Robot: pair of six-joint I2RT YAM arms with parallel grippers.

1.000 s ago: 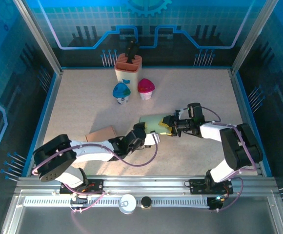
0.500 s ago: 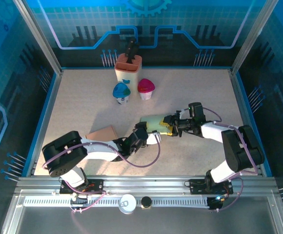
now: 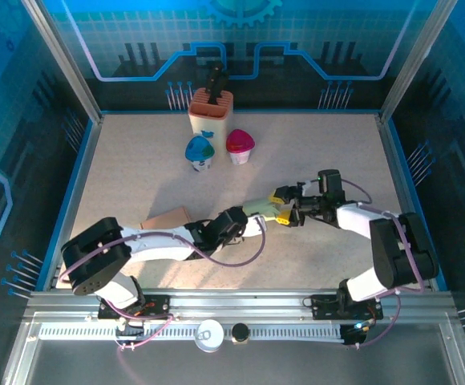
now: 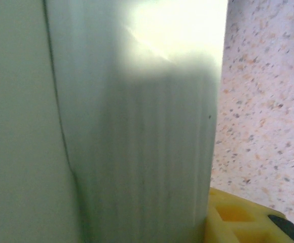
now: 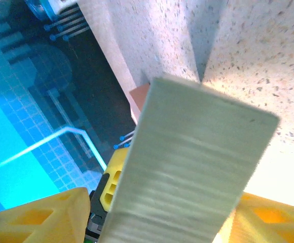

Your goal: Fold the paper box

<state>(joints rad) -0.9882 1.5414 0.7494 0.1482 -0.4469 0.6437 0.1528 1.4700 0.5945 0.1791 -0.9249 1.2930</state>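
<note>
The pale green paper box lies mid-table between my two grippers, one panel raised. My left gripper is at its near-left end. In the left wrist view the green panel is right up against the camera, its edge meeting my yellow finger, so the grip looks shut on it. My right gripper stands at the box's right end with its yellow fingers spread. In the right wrist view the panel passes between those fingers, with a gap on the left side.
A brown cardboard piece lies left of the left gripper. At the back stand an orange holder, a blue cup and a pink cup. Blue frame walls ring the table.
The right jaws have spread apart and drawn back a little to the right. The left gripper has closed in on the box, which now looks narrower and more upright.
</note>
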